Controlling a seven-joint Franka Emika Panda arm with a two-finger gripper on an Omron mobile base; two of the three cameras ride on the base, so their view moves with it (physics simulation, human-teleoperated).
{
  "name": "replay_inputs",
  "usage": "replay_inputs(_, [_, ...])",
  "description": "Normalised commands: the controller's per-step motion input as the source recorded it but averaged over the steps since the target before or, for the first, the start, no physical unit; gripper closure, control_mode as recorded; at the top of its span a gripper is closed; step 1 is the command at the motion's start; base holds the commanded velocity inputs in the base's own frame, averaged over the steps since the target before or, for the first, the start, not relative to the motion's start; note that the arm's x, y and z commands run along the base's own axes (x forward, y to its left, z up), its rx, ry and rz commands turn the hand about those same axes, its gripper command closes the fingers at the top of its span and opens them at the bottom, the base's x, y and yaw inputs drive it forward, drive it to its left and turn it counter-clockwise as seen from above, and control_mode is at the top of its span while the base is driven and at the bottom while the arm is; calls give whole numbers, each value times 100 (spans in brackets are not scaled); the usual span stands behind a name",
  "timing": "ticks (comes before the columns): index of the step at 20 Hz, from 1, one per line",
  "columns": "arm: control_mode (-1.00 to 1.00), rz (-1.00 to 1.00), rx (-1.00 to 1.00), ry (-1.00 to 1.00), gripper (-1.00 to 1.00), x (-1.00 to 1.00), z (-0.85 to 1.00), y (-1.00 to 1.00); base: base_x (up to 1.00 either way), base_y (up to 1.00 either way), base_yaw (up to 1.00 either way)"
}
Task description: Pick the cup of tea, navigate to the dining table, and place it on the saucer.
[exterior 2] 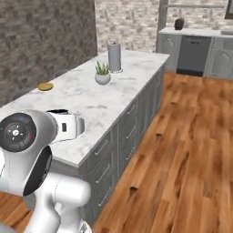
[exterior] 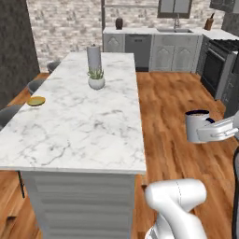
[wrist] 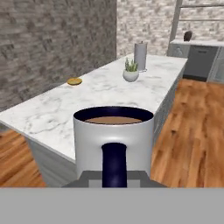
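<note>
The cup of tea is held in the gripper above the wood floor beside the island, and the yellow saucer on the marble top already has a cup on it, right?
Not quite: the saucer is bare in the left base view. The cup of tea is indeed held in the gripper over the floor.

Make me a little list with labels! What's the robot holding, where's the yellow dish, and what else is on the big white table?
holding: the cup of tea, full of light brown tea, upright
gripper: gripper shut on the cup's dark handle
cup position: in the air over the wood floor, beside the dining table, not on it
saucer: saucer bare, near the table's far left edge
also on table: plant pot and paper-towel roll behind it
task step: cup not yet on saucer
</note>
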Motion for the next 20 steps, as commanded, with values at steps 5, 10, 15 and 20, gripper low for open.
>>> replay_inputs(5, [100,0,0,0,100,0,0,0,0,100,0])
replay_inputs(10, [100,0,0,0,100,0,0,0,5,100,0])
replay_inputs(15, [100,0,0,0,100,0,0,0,10,100,-2])
replay_inputs(20, [100,0,0,0,100,0,0,0,7,100,-8])
